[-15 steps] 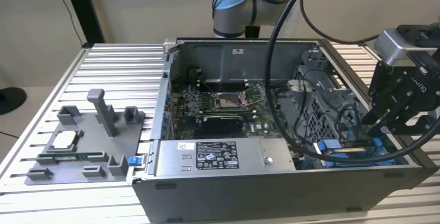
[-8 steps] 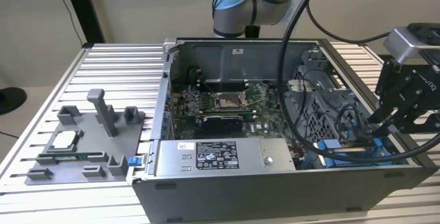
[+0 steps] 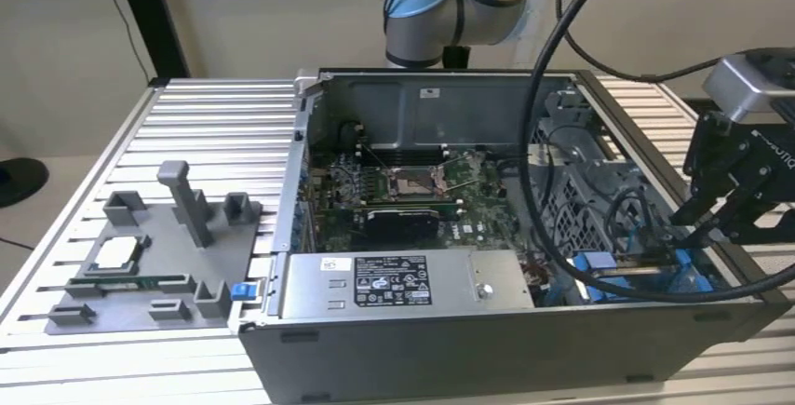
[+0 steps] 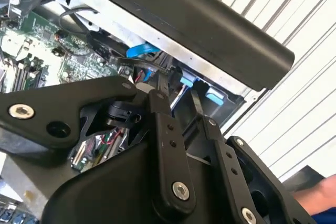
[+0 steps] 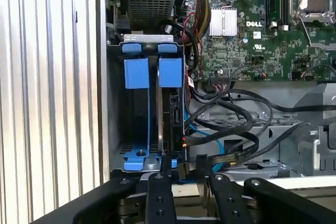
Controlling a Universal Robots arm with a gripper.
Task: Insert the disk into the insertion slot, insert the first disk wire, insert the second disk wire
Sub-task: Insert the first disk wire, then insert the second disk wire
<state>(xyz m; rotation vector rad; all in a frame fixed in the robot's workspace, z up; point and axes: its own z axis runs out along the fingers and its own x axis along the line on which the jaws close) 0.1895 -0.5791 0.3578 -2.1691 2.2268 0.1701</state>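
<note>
Down at the near corner of the case (image 3: 497,349), on the exterior view's right, the gripper (image 5: 184,166) hangs over the slot (image 5: 149,38). In the first wrist view it's pinching a small plug (image 5: 182,170) on the end of a flat black wire (image 5: 231,157). Step one looks done: the disk (image 5: 175,114) stands on edge inside the slot, under one of two blue tabs (image 5: 170,72), beside the motherboard (image 5: 247,40). By my reading we're on the first wire, the plug close to the disk's end but not clearly seated, and the second wire is left to do. Now the hard calls. The disk's socket is hidden behind plug and gripper, and its label and most of its body are sunk out of sight. Whether the second wire is one of the black cables (image 5: 231,108) or the blue cable (image 5: 210,142), I can't tell. In the second wrist view the gripper's own links block the slot.
</note>
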